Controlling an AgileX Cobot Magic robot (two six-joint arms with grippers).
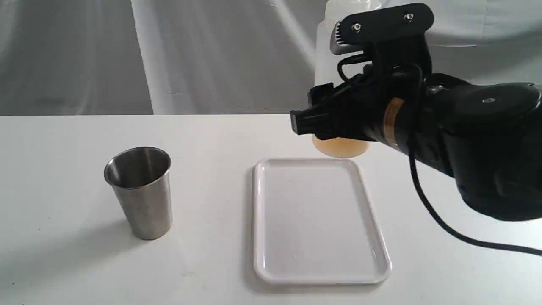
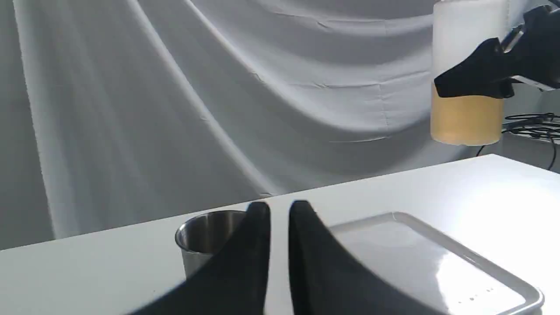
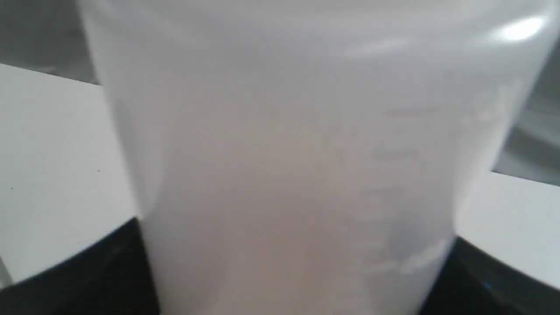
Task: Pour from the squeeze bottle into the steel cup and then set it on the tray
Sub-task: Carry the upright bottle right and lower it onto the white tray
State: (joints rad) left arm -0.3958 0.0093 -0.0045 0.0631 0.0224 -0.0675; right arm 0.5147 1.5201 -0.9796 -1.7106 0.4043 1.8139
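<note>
midway up the white table (image 1: 55,140), steel cup (image 1: 139,192) stands left of the empty tray (image 1: 319,220), while the right gripper (image 1: 338,123) clamps the squeeze bottle (image 1: 341,146) upright, aloft behind the tray; carry it level, then tip slowly over the rim.

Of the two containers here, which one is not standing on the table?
The squeeze bottle: the right hand holds it upright in the air above the table. The steel cup stands on the table beside the tray.
</note>
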